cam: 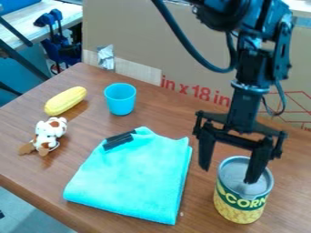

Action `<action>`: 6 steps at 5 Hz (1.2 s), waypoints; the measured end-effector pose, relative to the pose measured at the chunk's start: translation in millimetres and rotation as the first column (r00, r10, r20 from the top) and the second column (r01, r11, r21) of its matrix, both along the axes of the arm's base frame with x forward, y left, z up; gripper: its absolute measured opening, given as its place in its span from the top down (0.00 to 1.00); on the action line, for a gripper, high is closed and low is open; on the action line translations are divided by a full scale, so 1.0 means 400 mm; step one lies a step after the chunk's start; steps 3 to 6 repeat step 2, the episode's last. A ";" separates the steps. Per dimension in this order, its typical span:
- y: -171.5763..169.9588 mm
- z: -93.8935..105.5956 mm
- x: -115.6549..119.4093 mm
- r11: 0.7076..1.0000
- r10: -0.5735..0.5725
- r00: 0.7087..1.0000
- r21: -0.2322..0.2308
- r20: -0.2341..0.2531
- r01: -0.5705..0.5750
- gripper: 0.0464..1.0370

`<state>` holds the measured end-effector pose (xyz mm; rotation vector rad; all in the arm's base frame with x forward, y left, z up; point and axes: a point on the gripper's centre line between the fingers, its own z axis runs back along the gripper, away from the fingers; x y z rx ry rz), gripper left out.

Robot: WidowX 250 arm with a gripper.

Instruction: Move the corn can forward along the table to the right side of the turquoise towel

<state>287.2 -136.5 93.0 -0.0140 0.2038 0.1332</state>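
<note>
Open gripper (228, 175) at a labelled can (239, 209)
In the camera view, one spread finger is over the can's lid, the other left of its rim. The can stands on the table (158, 119), right of the folded cloth (137, 177); pale lettering crosses its green band, and red print marks the cardboard (182, 50) behind.
</note>
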 end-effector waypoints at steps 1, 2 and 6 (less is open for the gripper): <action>0.036 0.080 0.023 0.998 0.033 0.976 -0.068 0.217 -0.019 0.04; 0.047 0.133 0.033 0.998 -0.045 0.952 -0.038 0.302 0.059 0.04; 0.047 0.133 0.033 0.998 -0.045 0.952 -0.038 0.302 0.059 0.04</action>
